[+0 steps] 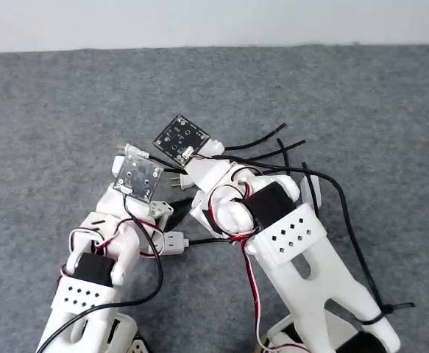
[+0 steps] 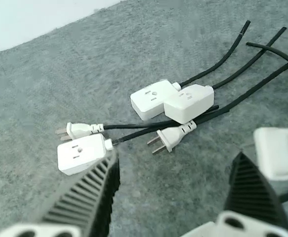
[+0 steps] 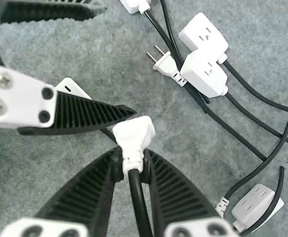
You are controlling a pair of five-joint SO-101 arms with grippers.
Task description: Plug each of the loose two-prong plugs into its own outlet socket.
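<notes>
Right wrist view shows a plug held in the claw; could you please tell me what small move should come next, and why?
Probably shift the left claw sideways over the nearest socket and shut on it to steady it. The right claw is shut on a plug, the left claw stands open, and that socket lies loose just beside one of its fingertips.

Grey felt-like mat [image 1: 67,110] spreads wide, meeting a pale backdrop [image 1: 199,22] behind.
</notes>
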